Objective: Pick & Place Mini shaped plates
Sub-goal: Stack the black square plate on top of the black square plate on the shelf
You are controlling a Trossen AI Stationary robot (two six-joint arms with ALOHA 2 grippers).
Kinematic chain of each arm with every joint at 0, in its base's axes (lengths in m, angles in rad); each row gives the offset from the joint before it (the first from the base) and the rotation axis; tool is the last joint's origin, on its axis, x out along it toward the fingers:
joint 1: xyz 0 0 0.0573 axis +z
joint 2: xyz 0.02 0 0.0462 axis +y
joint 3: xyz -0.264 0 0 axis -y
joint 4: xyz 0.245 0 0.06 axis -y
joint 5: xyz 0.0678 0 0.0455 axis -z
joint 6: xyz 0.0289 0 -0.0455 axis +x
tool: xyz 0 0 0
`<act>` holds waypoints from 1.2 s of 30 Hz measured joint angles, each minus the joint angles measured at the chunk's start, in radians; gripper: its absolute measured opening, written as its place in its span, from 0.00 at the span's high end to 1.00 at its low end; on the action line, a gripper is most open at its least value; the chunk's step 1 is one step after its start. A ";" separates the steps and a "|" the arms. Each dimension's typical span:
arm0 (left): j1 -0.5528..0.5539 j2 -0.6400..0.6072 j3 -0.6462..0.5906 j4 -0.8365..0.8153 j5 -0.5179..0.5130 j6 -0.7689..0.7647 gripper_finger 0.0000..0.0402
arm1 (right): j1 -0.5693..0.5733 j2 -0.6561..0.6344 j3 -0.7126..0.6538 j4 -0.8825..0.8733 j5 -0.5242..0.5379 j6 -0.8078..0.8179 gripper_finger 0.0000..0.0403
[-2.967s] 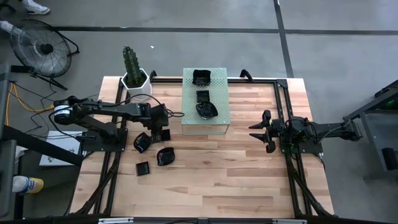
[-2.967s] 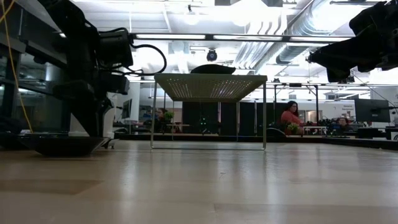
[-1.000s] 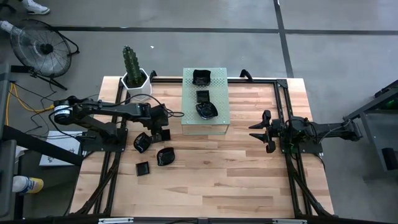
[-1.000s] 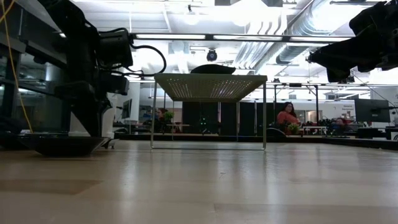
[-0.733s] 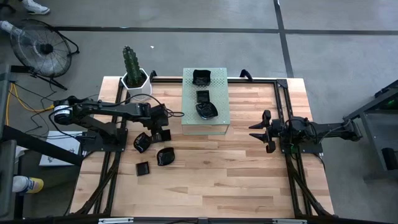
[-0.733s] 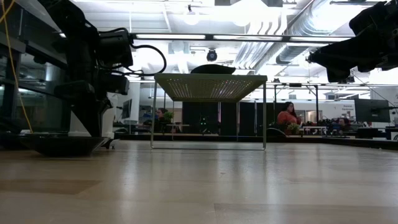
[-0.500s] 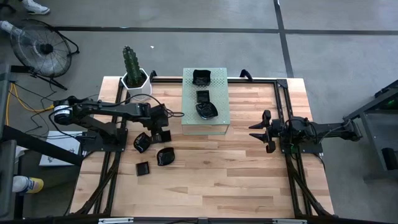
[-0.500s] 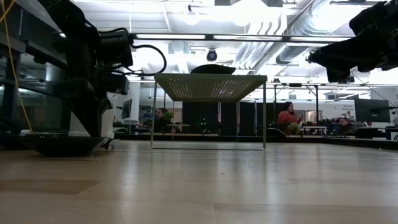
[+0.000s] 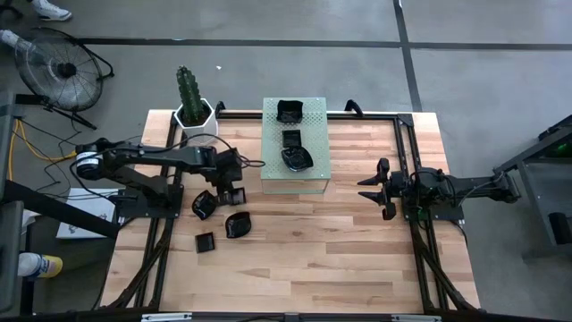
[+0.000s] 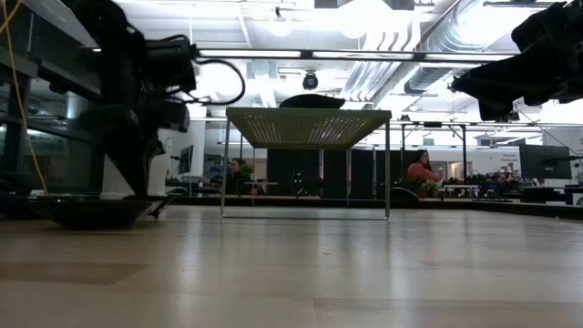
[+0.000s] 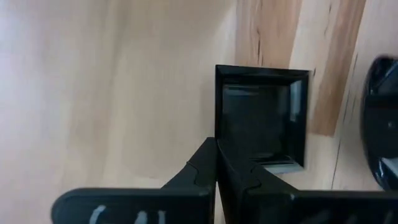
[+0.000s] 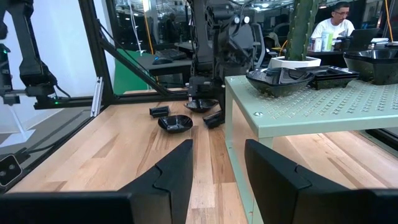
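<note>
My left gripper (image 9: 234,187) hangs at the table's left side, shut on a small square black plate (image 11: 261,115). Three more black plates lie on the wood near it: one to its left (image 9: 204,205), a round one (image 9: 237,224) and a small square one (image 9: 206,241). Another three plates (image 9: 291,138) sit on top of the pale green perforated block (image 9: 313,175). My right gripper (image 9: 382,188) waits open at the table's right side, holding nothing. My left gripper pinches one side wall of the square plate (image 11: 217,134) between its two fingers, one finger (image 11: 202,167) outside the wall and one (image 11: 252,177) inside the dish. The fingers come from above, pointing down. Whether the plate's base rests on the table cannot be told.
A white hexagonal pot with a cactus (image 9: 192,112) stands at the far left corner. The green block stands on thin legs (image 10: 221,164) at the far middle. Bare wood (image 9: 313,250) fills most of the table's near half. People sit in the room beyond (image 10: 424,171).
In the low view my left arm has shifted slightly upward in the last half second. The other plates and my right arm have kept still.
</note>
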 joint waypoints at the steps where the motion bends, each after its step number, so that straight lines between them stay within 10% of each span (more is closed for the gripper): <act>1: 0.000 0.000 0.020 -0.017 -0.014 0.004 1.00 | 0.000 0.000 0.000 0.000 0.000 0.000 0.65; 36: 0.000 -0.020 0.393 -0.407 -0.139 0.026 1.00 | 0.000 0.000 0.000 0.000 0.000 0.000 0.65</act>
